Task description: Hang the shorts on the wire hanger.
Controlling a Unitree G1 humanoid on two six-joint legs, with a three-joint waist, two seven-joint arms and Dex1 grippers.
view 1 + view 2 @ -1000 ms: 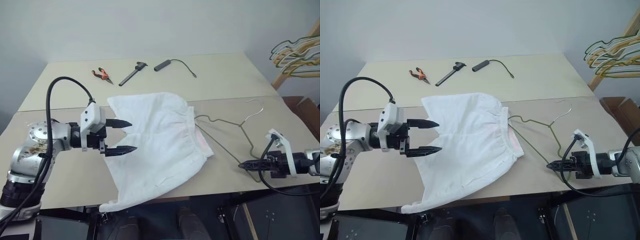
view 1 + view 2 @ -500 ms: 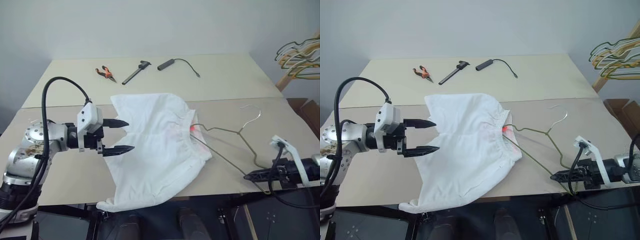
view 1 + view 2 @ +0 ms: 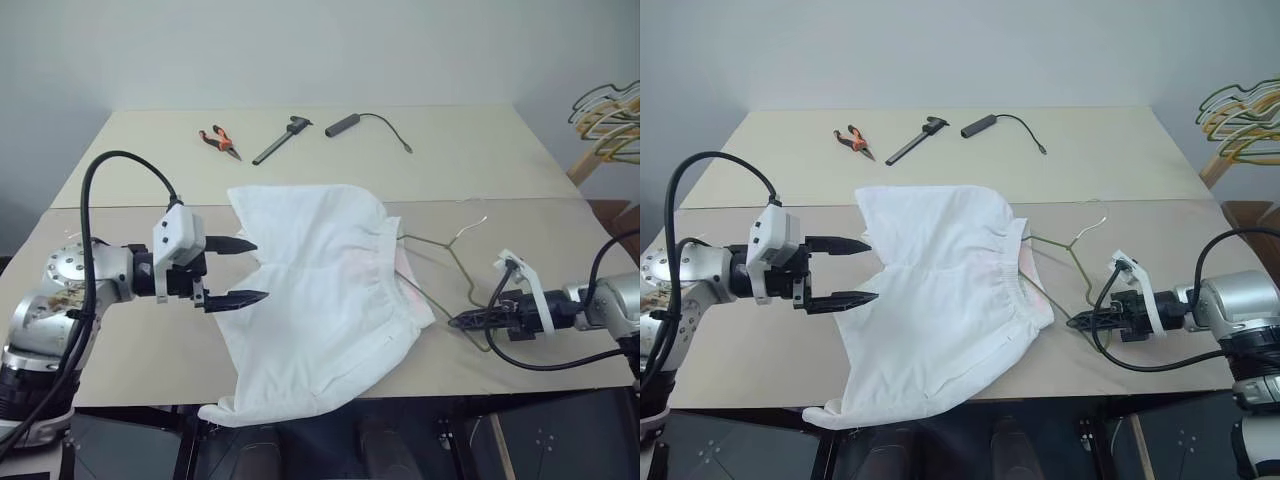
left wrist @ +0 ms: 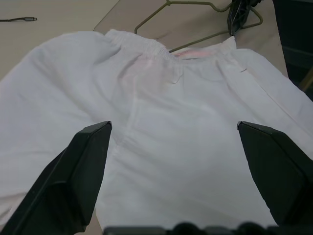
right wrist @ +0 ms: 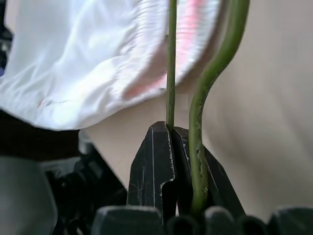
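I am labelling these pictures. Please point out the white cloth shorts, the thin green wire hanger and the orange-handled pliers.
white cloth shorts (image 3: 320,290), left eye view, on the middle of the cloth.
thin green wire hanger (image 3: 1076,253), right eye view, on the shoulder wire below the hook.
orange-handled pliers (image 3: 219,138), left eye view, on the handles.

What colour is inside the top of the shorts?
Pinkish-red inside the shorts waistband; the right wrist view shows it best.

Workshop: pliers (orange-handled) on bare table.

right gripper, clamped on the wire hanger, moved in toward the shorts; hanger's far end now slid under waistband.
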